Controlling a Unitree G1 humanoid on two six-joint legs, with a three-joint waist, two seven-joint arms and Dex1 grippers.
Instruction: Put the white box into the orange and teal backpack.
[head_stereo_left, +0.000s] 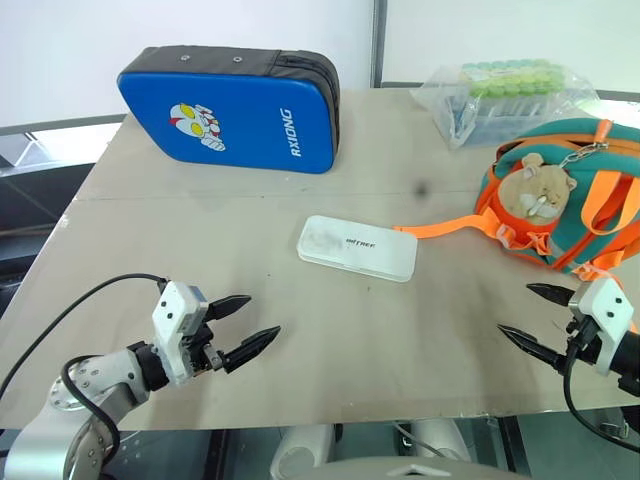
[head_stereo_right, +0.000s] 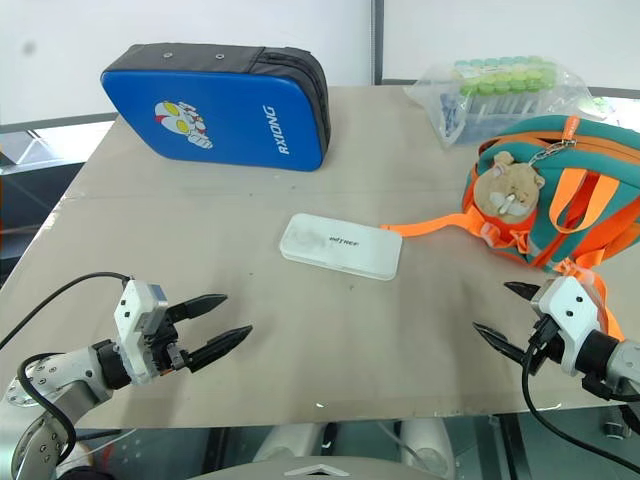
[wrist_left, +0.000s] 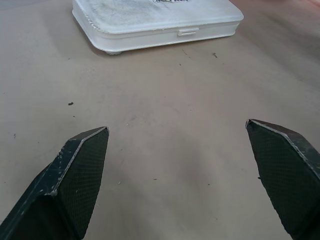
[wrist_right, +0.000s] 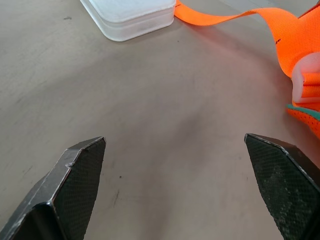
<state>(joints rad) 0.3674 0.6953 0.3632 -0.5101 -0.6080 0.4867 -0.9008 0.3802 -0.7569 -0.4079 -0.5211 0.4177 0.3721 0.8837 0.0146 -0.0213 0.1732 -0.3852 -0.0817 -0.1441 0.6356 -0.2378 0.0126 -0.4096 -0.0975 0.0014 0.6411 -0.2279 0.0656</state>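
Nothing is done yet: both the left pincer (head_stereo_left: 248, 323) and right pincer (head_stereo_left: 535, 313) are hovering open and empty at the frame's lower corners, while the white box (head_stereo_left: 357, 247) is lying mid-frame on the worktop (head_stereo_left: 200, 240), apart from the orange and teal backpack (head_stereo_left: 590, 200) at the right edge.

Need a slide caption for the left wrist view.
Left gripper, fingers apart, faces the white box lying untouched on the table.

There is one flat white box (head_stereo_left: 357, 248) with rounded corners. There is one small teal backpack (head_stereo_left: 574, 194) with orange straps, and one beige plush bear charm (head_stereo_left: 536, 185) hangs on it. There is one big blue padded case (head_stereo_left: 232, 109) with a cartoon figure. There is one clear plastic bag (head_stereo_left: 506, 96) of tubes with green caps; the tubes are too small to count. There are two grippers, the left gripper (head_stereo_left: 249, 325) and the right gripper (head_stereo_left: 528, 314), each with two black fingers. All of it is on one grey table (head_stereo_left: 180, 240).
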